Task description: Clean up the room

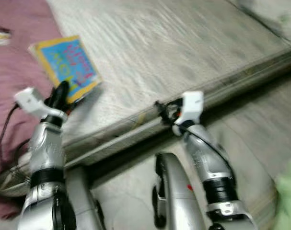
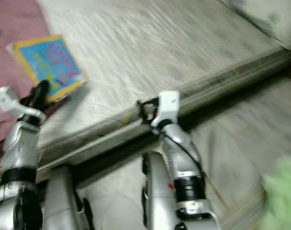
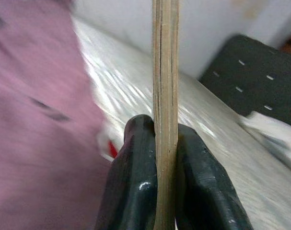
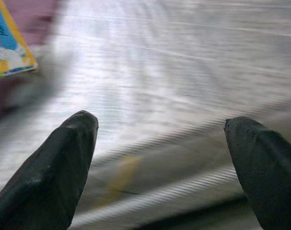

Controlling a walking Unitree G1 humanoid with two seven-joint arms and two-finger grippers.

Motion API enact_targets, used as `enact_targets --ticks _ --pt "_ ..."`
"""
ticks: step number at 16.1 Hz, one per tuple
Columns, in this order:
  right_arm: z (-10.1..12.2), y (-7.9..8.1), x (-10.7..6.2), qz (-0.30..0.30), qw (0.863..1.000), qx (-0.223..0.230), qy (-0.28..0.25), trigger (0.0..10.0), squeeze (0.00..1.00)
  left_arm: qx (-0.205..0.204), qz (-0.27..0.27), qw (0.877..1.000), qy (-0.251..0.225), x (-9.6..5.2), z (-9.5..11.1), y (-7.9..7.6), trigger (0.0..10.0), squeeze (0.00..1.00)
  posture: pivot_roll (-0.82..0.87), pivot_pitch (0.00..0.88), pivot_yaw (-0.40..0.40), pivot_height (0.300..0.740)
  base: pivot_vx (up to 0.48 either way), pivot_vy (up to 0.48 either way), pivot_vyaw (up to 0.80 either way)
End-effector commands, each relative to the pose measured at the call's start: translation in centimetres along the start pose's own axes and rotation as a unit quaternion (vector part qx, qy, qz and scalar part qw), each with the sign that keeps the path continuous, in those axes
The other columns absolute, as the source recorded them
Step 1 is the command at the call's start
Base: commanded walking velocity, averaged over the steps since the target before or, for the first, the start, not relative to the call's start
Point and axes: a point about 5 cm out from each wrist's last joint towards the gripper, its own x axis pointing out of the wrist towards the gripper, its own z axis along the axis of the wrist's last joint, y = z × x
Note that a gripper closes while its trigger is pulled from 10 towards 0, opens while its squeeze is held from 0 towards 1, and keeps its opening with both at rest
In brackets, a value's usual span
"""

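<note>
Here the left gripper (image 3: 165,158) pinches the book (image 1: 68,64) by its edge; right gripper (image 4: 159,139) jaws wide.

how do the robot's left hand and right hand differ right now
The left hand is shut on the book, its fingers pinching the page edge; the right hand is open and holds nothing. The left hand reaches over the bed near the pink blanket; the right hand hovers at the mattress edge, apart from the book. Both have two black fingers and are raised in front of the robot.
</note>
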Motion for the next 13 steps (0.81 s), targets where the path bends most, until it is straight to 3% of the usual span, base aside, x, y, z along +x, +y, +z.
enact_targets --ticks 1,2,3,4,5,7,9,10,11,12,13 --pt "-0.4 0.6 0.3 0.017 1.0 0.01 -0.008 10.0 0.0 0.028 -0.012 1.0 -0.009 -0.7 0.6 -1.0 0.0 0.0 0.01 0.0 -0.005 0.527 0.0 0.0 0.0" --pt "-0.5 0.9 0.5 0.023 0.999 0.017 -0.014 10.0 0.0 0.034 -0.004 0.999 -0.004 -1.5 0.3 -1.1 0.0 0.0 0.02 0.0 0.0 0.527 0.0 0.0 0.0" --pt "0.1 1.5 1.0 0.049 0.997 0.04 -0.042 10.0 0.0 0.063 0.04 0.997 0.014 -3.7 -0.8 -1.4 0.0 0.0 0.04 0.0 0.014 0.527 0.0 0.0 0.0" --pt "0.3 1.6 1.1 0.057 0.996 0.044 -0.049 10.0 0.0 0.077 0.048 0.996 0.02 -4.3 -1.1 -1.4 6.2 0.0 0.04 0.0 0.017 0.532 0.0 0.0 0.0" --pt "0.6 2.0 1.3 0.071 0.994 0.054 -0.059 10.0 0.0 0.101 0.054 0.993 0.038 -5.6 -1.9 -1.9 10.0 0.0 0.05 0.0 0.023 0.542 0.0 0.0 0.0" --pt "1.1 2.2 1.7 0.076 0.992 0.064 -0.073 10.0 0.0 0.13 0.073 0.987 0.058 -6.5 -2.5 -2.0 10.0 0.0 0.05 0.0 0.024 0.562 0.0 0.0 0.0" --pt "1.5 2.1 1.9 0.075 0.991 0.065 -0.085 10.0 0.0 0.157 0.09 0.981 0.064 -6.1 -2.1 -2.3 10.0 0.0 0.04 0.0 0.019 0.582 0.0 0.0 0.0" --pt "2.1 1.8 2.0 0.065 0.991 0.063 -0.1 10.0 0.0 0.195 0.126 0.969 0.083 -5.5 -1.9 -2.4 10.0 0.0 0.03 0.0 0.014 0.597 0.0 0.0 0.0" --pt "2.3 1.5 2.1 0.053 0.991 0.062 -0.104 10.0 0.0 0.21 0.131 0.964 0.092 -5.3 -1.8 -2.5 10.0 0.0 0.03 0.0 0.012 0.607 0.0 0.0 0.0" --pt "2.4 1.0 2.3 0.03 0.992 0.066 -0.104 10.0 0.0 0.23 0.067 0.967 0.082 -4.7 -1.1 -3.3 10.0 0.0 0.03 0.0 0.012 0.622 0.0 0.0 0.0" --pt "2.6 0.8 2.5 0.025 0.992 0.06 -0.105 10.0 0.0 0.243 0.039 0.966 0.078 -4.2 -0.4 -3.9 10.0 0.0 0.03 0.0 0.01 0.637 0.0 0.0 0.0"
